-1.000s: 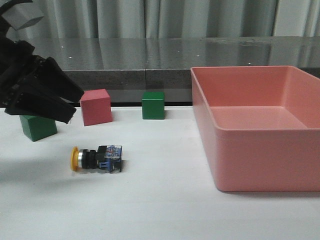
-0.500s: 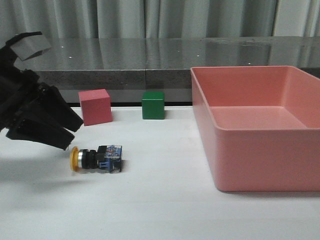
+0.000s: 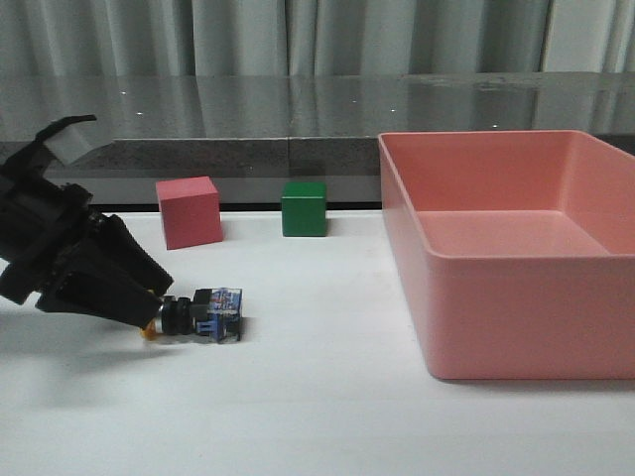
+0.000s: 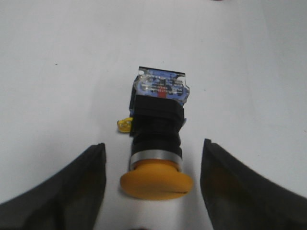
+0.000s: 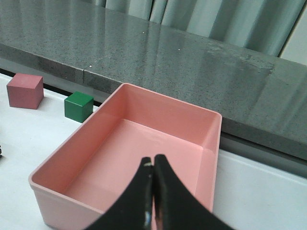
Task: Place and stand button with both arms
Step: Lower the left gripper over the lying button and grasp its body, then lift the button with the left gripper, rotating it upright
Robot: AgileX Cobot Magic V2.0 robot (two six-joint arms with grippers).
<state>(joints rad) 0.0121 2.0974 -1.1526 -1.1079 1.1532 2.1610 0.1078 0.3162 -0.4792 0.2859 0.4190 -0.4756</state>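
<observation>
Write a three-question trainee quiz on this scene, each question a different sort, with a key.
1. True or false: the button stands upright on its base.
2. Which gripper straddles the button's yellow cap: A left gripper, B right gripper?
3. Fill in: the pink bin holds ____.

Key: 1 false, it lies on its side. 2 A, jaws open either side of the cap. 3 nothing.

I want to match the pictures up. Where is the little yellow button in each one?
Front view: the yellow-capped push button with a black body lies on its side, low left, at the left hand.
Left wrist view: centre, between the open fingers.
Right wrist view: not in it.
Shared landmark: the white table.
</observation>
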